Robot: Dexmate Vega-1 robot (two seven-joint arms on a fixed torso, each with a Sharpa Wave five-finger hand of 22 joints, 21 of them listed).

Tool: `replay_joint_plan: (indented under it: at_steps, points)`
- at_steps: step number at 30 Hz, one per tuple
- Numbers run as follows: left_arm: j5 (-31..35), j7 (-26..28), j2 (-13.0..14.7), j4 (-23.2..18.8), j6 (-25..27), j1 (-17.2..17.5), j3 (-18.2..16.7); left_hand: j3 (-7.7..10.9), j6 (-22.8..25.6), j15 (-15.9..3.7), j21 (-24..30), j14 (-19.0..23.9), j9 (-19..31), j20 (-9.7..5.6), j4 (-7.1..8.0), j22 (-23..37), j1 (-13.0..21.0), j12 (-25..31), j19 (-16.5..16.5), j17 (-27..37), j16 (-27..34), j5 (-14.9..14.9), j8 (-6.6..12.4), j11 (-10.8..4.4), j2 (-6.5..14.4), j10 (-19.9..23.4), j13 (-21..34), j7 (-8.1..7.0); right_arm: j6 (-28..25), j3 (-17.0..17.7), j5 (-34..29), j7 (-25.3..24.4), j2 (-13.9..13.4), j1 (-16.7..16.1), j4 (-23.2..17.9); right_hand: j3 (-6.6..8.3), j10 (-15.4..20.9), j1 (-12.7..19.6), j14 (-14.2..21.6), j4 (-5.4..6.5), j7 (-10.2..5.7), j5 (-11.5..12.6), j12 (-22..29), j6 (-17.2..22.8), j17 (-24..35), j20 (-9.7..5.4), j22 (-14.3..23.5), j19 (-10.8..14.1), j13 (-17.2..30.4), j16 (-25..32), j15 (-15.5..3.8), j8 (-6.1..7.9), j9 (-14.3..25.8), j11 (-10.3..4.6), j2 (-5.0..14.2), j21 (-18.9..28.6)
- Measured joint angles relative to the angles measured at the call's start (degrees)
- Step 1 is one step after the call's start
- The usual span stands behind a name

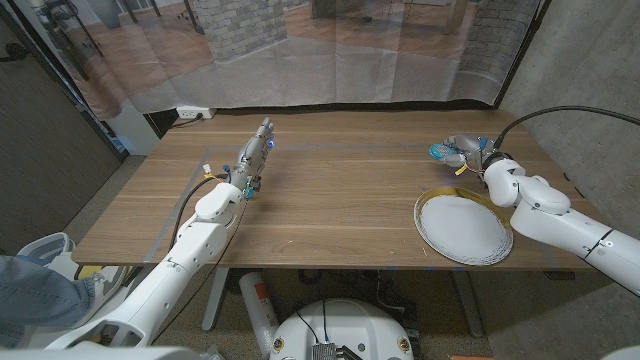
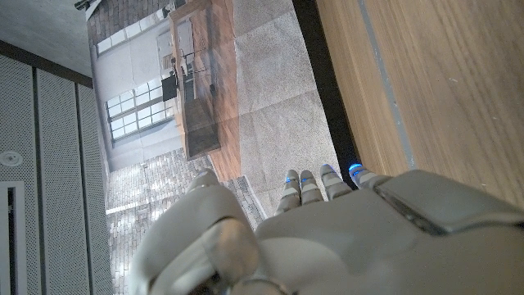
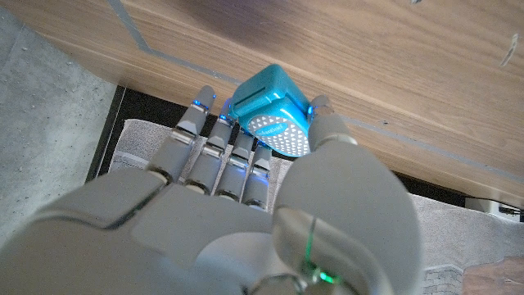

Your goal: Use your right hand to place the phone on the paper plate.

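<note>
The phone [image 1: 440,153] is a small teal device with a dotted pale face [image 3: 270,111]. My right hand [image 1: 468,156] holds it between thumb and fingers [image 3: 217,139] over the table's far right part. The white paper plate [image 1: 462,227] lies on the table near the front right edge, a short way nearer me than that hand, with nothing on it. My left hand [image 1: 253,162] is over the left half of the table, fingers stretched out toward the far edge [image 2: 315,182], holding nothing.
The wooden table [image 1: 340,200] ends just beyond the right hand, with a printed sheet [image 1: 330,60] hanging behind it. A concrete wall [image 1: 590,60] stands close on the right. A black cable [image 1: 560,112] arcs over the right arm.
</note>
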Motion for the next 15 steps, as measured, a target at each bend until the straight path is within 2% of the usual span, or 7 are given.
replay_joint_plan:
  at_steps: [6, 15]
  points:
    - [0.05, -0.08, 0.02, 0.0, 0.09, -0.03, 0.02, 0.0, 0.0, 0.0, 0.0, 0.0, 0.0, 0.0, 0.0, 0.0, 0.0, 0.0, 0.0, 0.0, 0.0, 0.0, 0.0, 0.51, 0.0, 0.51, 0.0, 0.0, -0.41, 0.87, 0.26, 0.0, -0.81, -1.55, -1.19, 0.0, 0.0, 0.2, 0.0, 0.0, 0.0, 0.0, 0.0, 0.0, 0.0, 0.0, 0.0, 0.0, 0.0, 0.0, 0.0, 0.01, 0.01, 0.0, -0.2, 0.01]
    - [0.2, 0.0, 0.26, -0.72, 0.77, -0.04, 0.02, -0.39, 0.0, -0.23, 0.0, 0.23, 0.0, 0.0, -0.09, 0.0, 0.24, 0.0, 0.0, 0.0, 0.0, 0.0, 0.0, 0.2, 0.23, 0.82, 0.0, 0.0, -0.76, 2.01, 0.81, -0.21, -1.86, -3.69, -2.76, 0.0, 0.01, 0.19, 0.01, 0.0, 0.0, -0.04, -0.09, 0.0, -0.01, -0.2, 0.0, -0.21, 0.0, 0.0, 0.0, 0.0, 0.01, 0.0, -0.19, 0.02]
